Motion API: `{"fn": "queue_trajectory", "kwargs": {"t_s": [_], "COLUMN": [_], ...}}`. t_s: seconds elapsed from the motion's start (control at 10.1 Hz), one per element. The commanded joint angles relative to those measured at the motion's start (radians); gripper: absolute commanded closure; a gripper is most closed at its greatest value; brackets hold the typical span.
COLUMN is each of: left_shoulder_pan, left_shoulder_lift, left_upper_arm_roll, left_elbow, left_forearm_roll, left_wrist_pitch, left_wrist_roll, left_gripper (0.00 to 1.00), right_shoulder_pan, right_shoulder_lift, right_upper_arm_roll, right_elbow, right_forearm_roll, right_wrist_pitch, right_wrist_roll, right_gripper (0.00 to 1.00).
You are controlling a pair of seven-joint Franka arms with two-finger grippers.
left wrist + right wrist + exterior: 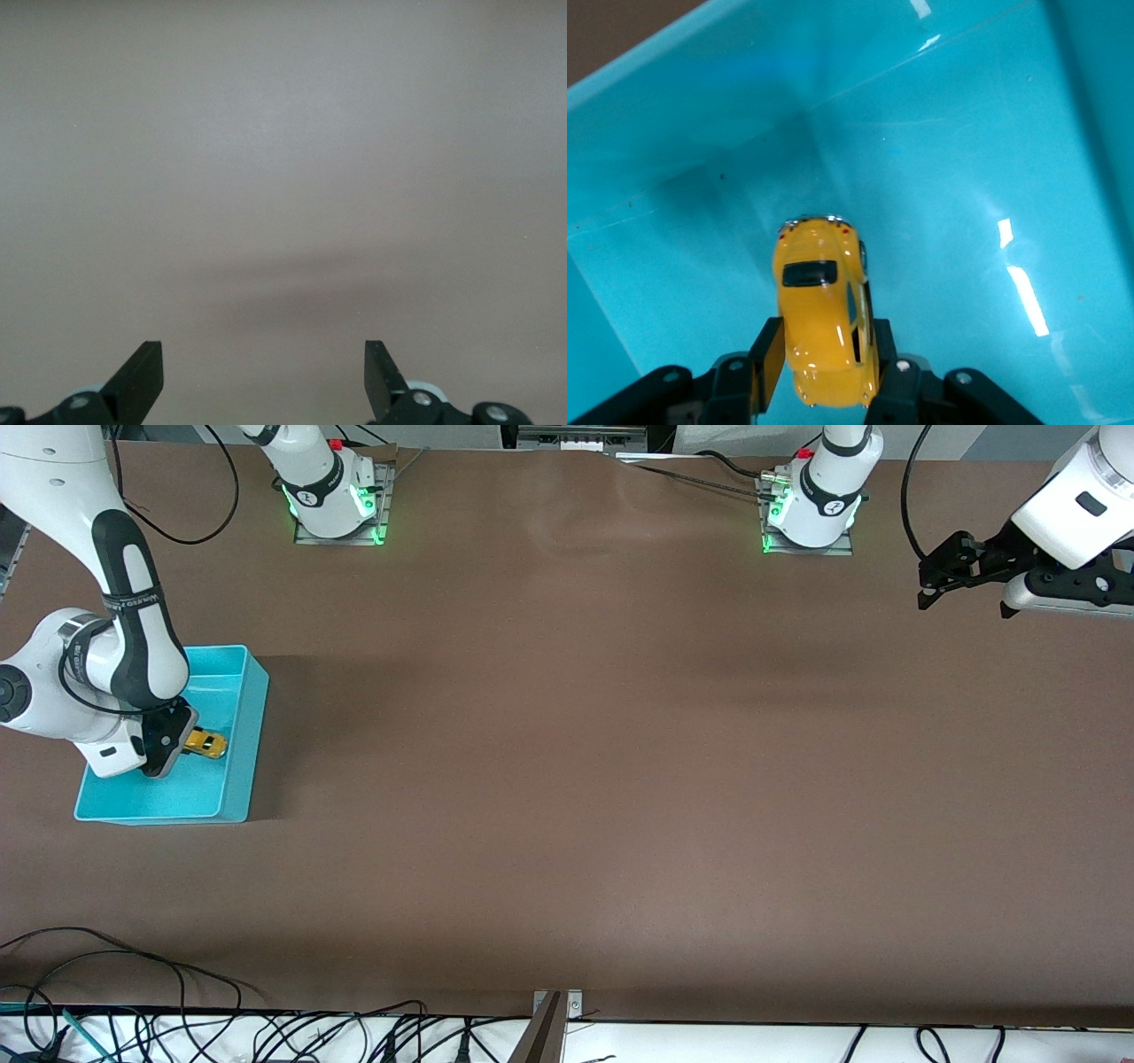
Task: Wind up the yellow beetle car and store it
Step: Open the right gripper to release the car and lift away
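Right wrist view: yellow beetle car [822, 314] between right claw [824, 367] fingers, being released, inside turquoise bin [983, 133].

The right gripper [824, 363] was inside the bin [992, 133], its fingers [769, 354] flanking the car [822, 310], perhaps just touching its sides; the car looked low over the floor.

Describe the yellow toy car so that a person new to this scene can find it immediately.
Find the turquoise bin at the right arm's end of the table. Inside it, between the fingers of the right gripper, is the yellow beetle car. It is the only thing in the bin: tiny, rounded, with dark windows.
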Motion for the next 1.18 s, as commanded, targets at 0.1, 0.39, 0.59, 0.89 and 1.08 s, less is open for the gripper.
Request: {"fn": "queue_trajectory", "kwargs": {"t_s": [0.1,0.39,0.59,0.89,1.08], "left_shoulder_pan": [-0.004,-0.004,-0.004,-0.004,-0.004], "left_shoulder_lift": [-0.007,-0.008,-0.008,-0.008,-0.008], "left_upper_arm_roll": [0.004,0.002,0.002,0.002,0.002], "left_elbow": [0.012,0.012,0.012,0.01,0.01], "left_forearm_roll": [0.009,0.009,0.009,0.009,0.01], "left_wrist_pitch": [-0.011,-0.013,-0.013,-0.013,-0.014], "left_wrist_roll": [-0.01,-0.01,-0.01,-0.008,-0.008], "left_gripper": [0.0,0.0,0.0,0.0,0.0], "right_shoulder_pan": [0.004,0.02,0.04,0.063,0.091], "right_shoulder_lift": [-0.064,-0.087,-0.087,-0.116,-0.167], "right_upper_arm_roll": [0.02,0.024,0.024,0.024,0.027], "right_elbow": [0.086,0.373,0.513,0.612,0.609], "right_forearm_roll": [0.022,0.003,-0.015,-0.014,-0.02], "right_wrist_pitch": [-0.11,-0.505,-0.661,-0.808,-0.816], "right_wrist_roll": [0.082,0.443,0.679,0.986,1.124], "right_gripper": [0.38,0.13,0.07,0.0,0.0]}}
